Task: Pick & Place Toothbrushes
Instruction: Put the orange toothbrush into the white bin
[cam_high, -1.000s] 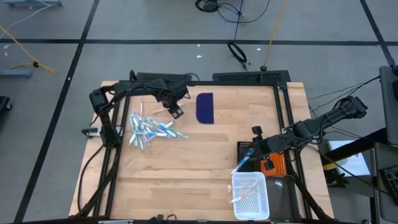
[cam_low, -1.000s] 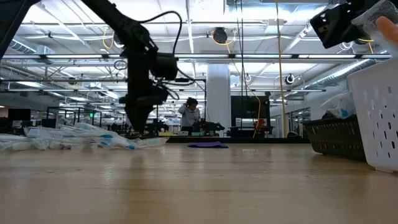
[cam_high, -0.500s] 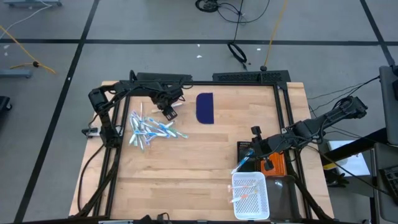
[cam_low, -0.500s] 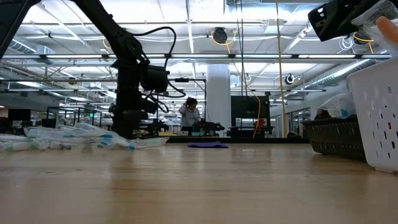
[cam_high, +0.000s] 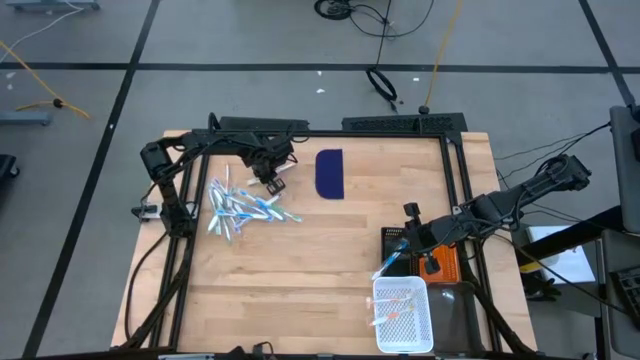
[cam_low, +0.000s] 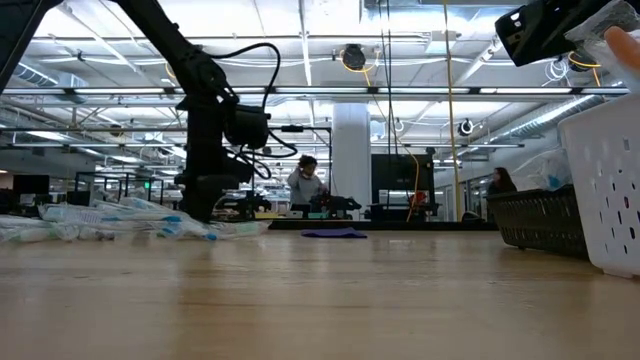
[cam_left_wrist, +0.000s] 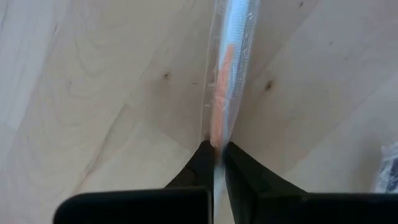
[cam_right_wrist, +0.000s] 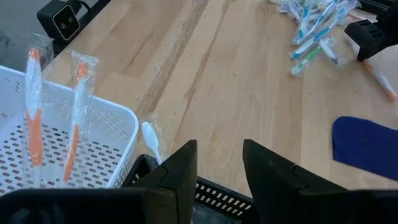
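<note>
My left end effector (cam_left_wrist: 216, 163) is down at the far left of the wooden desk (cam_high: 330, 250), its two dark fingers pinched together on an orange-handled toothbrush in a clear plastic wrapper (cam_left_wrist: 229, 68), which lies flat on the wood and runs straight out from between the fingertips. Just beside it, toward the left edge, I see the loose pile of thin light blue and white plastic toothbrushes (cam_high: 240, 207), and on the other side a dark blue flat rectangle (cam_high: 330, 172) lies apart from the pile. My right end effector (cam_right_wrist: 217, 163) hangs above the near right corner of the desk with its fingers partly apart; they hold nothing. A white-headed toothbrush (cam_right_wrist: 152, 139) stands just beyond them, and nearby sits a white perforated plastic basket (cam_right_wrist: 118, 134) with two orange wrapped toothbrushes (cam_right_wrist: 74, 124) standing in it.
</note>
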